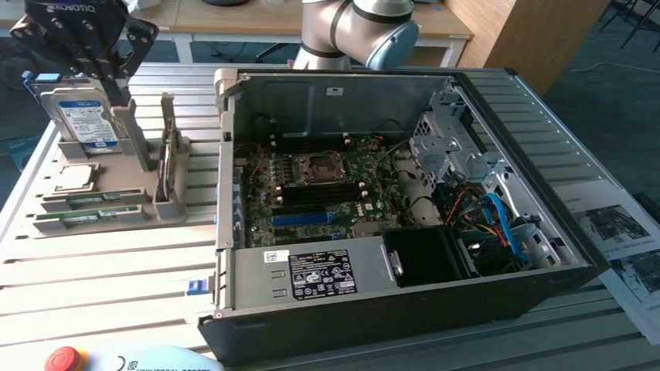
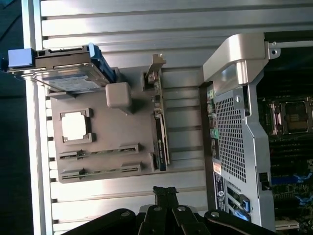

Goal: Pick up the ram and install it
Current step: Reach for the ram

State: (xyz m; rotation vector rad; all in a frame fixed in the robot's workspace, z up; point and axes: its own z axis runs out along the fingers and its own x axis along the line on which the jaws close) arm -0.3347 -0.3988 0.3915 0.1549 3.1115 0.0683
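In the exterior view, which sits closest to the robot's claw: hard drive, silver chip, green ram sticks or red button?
From the gripper:
1. Hard drive, upright just below it.
2. Silver chip, flat on the grey holder.
3. Ram sticks, slotted in the holder.
4. Red button, exterior view's lower left, farthest.
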